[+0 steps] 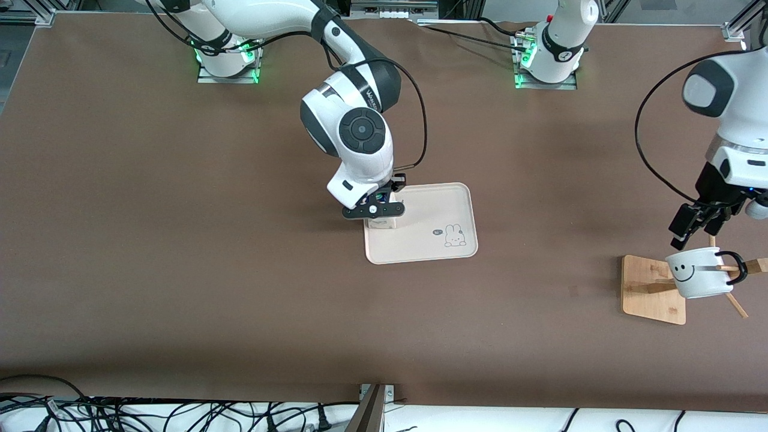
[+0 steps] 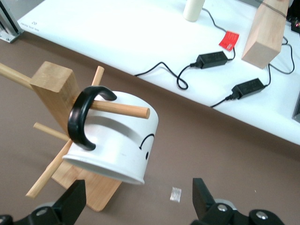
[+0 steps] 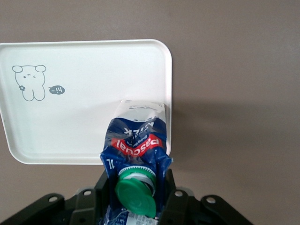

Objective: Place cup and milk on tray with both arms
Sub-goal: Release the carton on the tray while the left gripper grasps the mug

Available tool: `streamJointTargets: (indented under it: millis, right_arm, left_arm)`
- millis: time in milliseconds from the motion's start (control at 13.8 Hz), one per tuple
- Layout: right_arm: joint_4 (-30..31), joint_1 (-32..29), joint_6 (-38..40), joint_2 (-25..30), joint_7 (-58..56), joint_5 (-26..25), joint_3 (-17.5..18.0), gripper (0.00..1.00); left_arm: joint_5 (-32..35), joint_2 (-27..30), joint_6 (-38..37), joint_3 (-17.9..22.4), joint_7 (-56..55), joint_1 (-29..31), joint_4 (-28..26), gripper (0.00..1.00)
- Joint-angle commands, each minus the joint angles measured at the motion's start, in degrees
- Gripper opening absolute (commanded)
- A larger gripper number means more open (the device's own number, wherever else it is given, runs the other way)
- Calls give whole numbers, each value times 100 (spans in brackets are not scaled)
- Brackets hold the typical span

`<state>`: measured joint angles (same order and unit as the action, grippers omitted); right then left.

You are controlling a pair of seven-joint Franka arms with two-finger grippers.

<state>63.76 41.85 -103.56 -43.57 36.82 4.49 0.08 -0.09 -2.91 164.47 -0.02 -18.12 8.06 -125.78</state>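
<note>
Gripping the milk (image 3: 135,154), a small dark blue and white gable-top carton with red marks and a ridged round green screw cap, my right gripper (image 1: 377,209) has its black fingers clamped on the crumpled top. The carton hangs over the edge of the tray (image 1: 441,207) toward the right arm's end of the table. That tray is a flat, smooth cream-white rectangle with rounded corners and a small bunny drawing, lying on the matte brown table (image 1: 180,240).

My left gripper (image 2: 136,199) hovers with its fingers spread wide and empty, over the cup (image 2: 119,140). This glossy white mug with a black handle and smiley face hangs by its handle on a round peg of the wooden rack (image 1: 651,288), well apart from the tray, toward the left arm's end.
</note>
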Motion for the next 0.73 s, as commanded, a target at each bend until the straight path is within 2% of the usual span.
streamJointTargets:
  millis: [0, 73, 145, 218, 436, 582, 655]
  right_arm:
    - [-163, 25, 20, -99, -149, 17, -34, 51]
    - [-163, 34, 20, -99, -140, 17, -34, 58]
    - [-163, 25, 11, -99, -123, 17, -34, 75]
    - [-163, 25, 2, -99, -114, 25, -43, 100]
    - [-180, 25, 20, -29, -53, 43, -69, 100]
    - [-180, 25, 64, 68, 96, 52, -87, 100]
    - [-180, 8, 116, 138, 97, 61, -104, 100]
  left_arm:
    - [-813, -270, 287, -77, -7, 38, 114, 100]
    - [-1104, -341, 287, -77, -7, 38, 123, 100]
    - [-1212, -394, 287, -77, 2, 38, 167, 100]
    - [-1230, -508, 287, -68, 2, 46, 289, 100]
    - [-1483, -982, 296, -77, -16, 38, 851, 100]
    - [-1949, -1080, 296, -77, 2, 3, 941, 56]
    - [-2003, -1071, 296, -77, 2, 3, 932, 50]
